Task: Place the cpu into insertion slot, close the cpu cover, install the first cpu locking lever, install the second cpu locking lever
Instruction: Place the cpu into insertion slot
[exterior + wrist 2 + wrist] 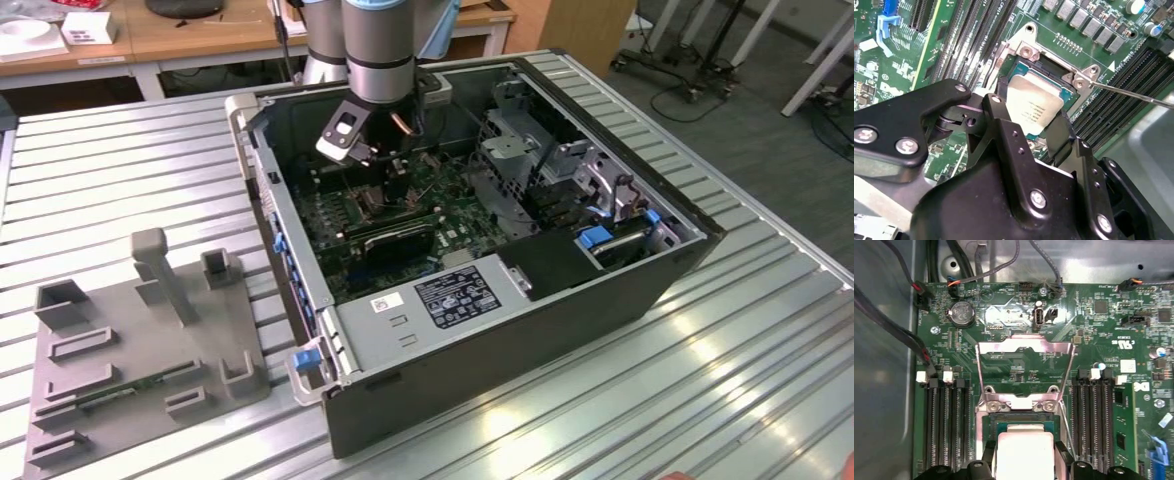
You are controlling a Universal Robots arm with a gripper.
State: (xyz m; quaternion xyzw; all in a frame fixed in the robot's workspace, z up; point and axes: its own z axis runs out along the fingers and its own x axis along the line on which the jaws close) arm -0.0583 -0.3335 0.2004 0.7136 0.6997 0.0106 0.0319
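The black metal fingers (1009,145) clench opposite edges of the small, flat, square, silvery-topped cpu (1034,107). They hold it directly over the square black insertion slot (1019,421) in the green motherboard (1094,340), probably to line it up; whether it touches yet I cannot tell. The thin silvery frame-shaped cpu cover (1026,346) stands tipped open beyond the slot, leaving it clear.

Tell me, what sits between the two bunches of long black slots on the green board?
In the first wrist view, the insertion slot sits between them, with the cpu at it.
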